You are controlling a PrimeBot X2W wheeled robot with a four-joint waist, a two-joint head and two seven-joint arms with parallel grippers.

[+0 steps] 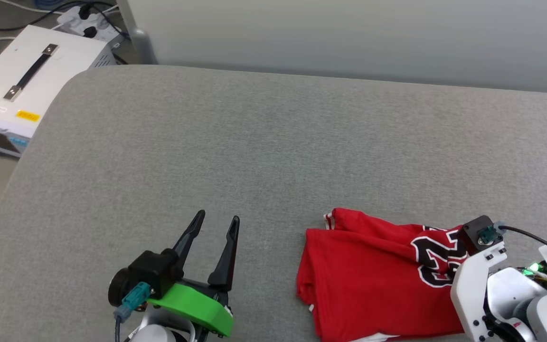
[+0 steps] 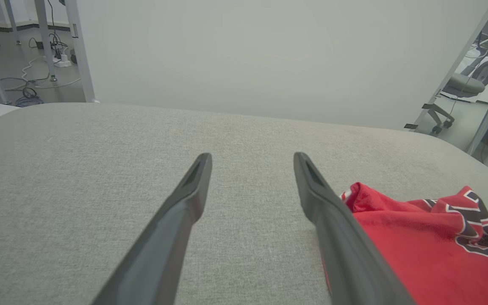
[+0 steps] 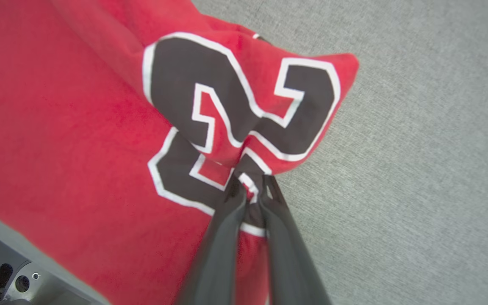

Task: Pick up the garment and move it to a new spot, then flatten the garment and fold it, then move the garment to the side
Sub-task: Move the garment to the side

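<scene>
The red garment point(image 1: 373, 275) lies folded and bunched at the near right of the grey padded table point(image 1: 273, 152), its black white-outlined number point(image 1: 437, 259) facing up. In the right wrist view my right gripper point(image 3: 250, 186) is shut on a pinch of the garment point(image 3: 79, 127) at the number print point(image 3: 235, 101), lifting a small fold. In the head view the right wrist point(image 1: 482, 266) hangs over the garment's right part, fingers hidden. My left gripper point(image 1: 217, 221) stands open to the left of the garment, holding nothing; the left wrist view shows its fingers point(image 2: 193, 186) over bare table, the garment point(image 2: 422, 241) beside them.
A white box with a black handle point(image 1: 22, 80) stands off the table's far left, with cables and a power strip point(image 1: 83, 19) behind it. A pale wall panel point(image 1: 349, 33) runs along the table's far edge. An office chair point(image 2: 456, 91) sits beyond the right end.
</scene>
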